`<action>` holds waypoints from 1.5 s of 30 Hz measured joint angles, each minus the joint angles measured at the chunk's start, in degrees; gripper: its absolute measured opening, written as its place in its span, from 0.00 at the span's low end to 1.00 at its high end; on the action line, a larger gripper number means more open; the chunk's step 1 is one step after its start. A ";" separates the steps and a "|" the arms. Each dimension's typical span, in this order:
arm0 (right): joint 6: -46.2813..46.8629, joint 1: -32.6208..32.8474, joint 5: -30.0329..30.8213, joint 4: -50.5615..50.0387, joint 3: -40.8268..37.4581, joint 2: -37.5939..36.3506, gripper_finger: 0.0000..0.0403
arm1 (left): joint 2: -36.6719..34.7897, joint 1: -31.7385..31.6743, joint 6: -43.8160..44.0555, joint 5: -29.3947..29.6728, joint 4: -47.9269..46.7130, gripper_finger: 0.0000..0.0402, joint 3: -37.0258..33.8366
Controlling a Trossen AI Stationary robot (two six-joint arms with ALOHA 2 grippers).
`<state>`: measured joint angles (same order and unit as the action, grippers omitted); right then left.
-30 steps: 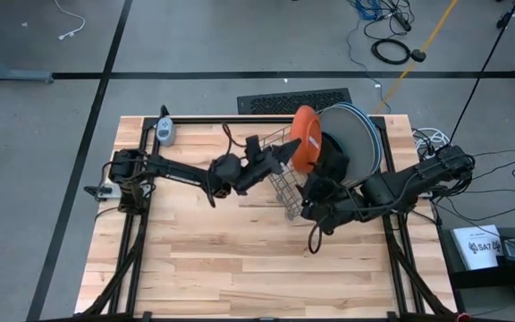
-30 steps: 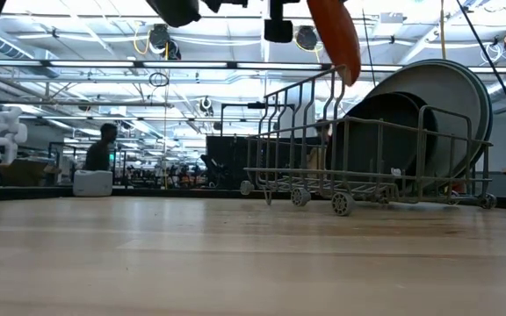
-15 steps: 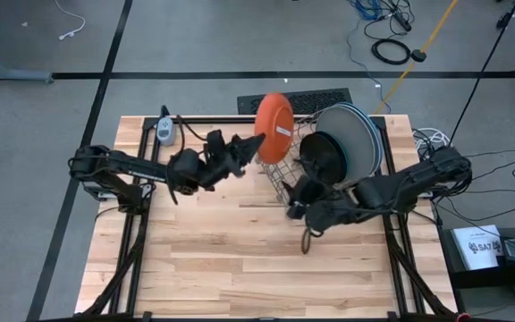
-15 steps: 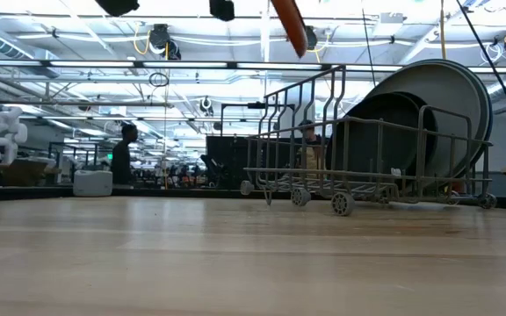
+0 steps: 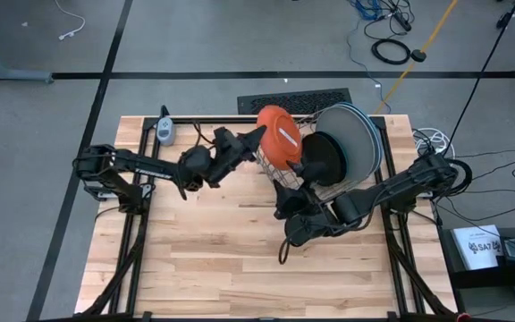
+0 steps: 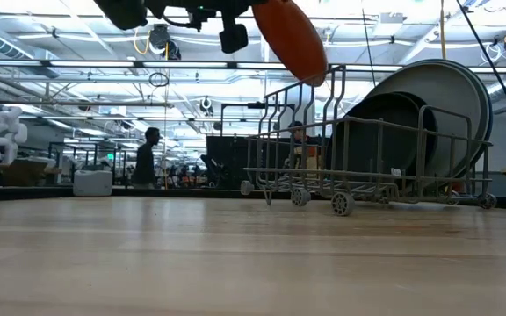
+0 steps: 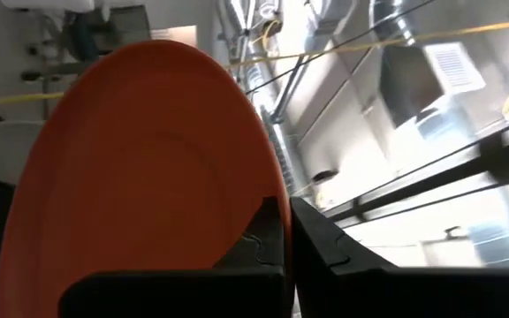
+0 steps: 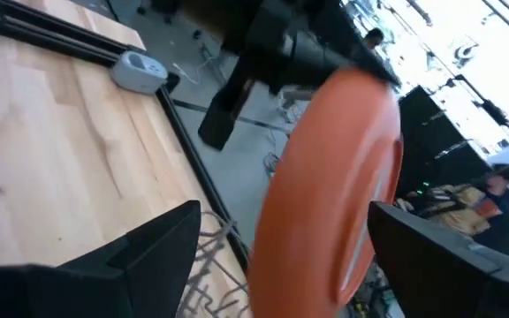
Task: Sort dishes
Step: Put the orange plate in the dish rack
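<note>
The left pincer is clenching the orange plate by its edge and swinging it back rightward, so it is now hanging over the left end of the dish rack after lifting clear. Further right, the right pincer is waiting spread wide beside the rack on the bench, gripping nothing. A handover looks likely.

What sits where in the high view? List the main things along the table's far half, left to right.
White handheld device → left gripper, shut on the orange plate → black plate in the wire dish rack → large pale blue plates.
</note>
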<state>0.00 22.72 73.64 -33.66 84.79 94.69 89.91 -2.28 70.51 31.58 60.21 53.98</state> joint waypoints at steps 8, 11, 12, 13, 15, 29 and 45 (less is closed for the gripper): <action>4.99 0.15 8.52 -1.22 -0.02 0.22 0.79 | -0.09 1.58 -0.75 -1.72 7.82 0.00 0.02; 4.50 0.18 11.27 -0.46 -0.02 0.22 0.79 | -0.09 2.70 -0.55 -1.50 7.95 0.00 0.02; 3.66 0.02 11.18 -0.36 -0.02 0.22 0.79 | -0.09 2.85 -0.41 -1.27 8.03 0.00 0.02; 2.96 -0.13 10.70 -0.30 -0.02 0.22 0.79 | -0.09 3.03 -0.36 -1.12 8.20 0.00 0.02; 2.27 -0.46 9.06 -0.16 -0.02 0.38 0.79 | -0.09 3.32 -0.29 -1.23 8.60 0.00 0.08; -6.75 -1.64 16.01 10.52 -0.11 1.45 0.67 | -0.09 5.83 -2.01 -1.51 8.08 0.01 2.08; -11.84 -1.27 19.46 14.49 0.00 1.31 0.06 | -0.15 5.83 -2.02 -3.78 8.74 0.03 1.97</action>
<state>-11.84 21.45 93.10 -19.18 84.79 96.01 89.76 3.55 68.48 27.80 68.95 55.94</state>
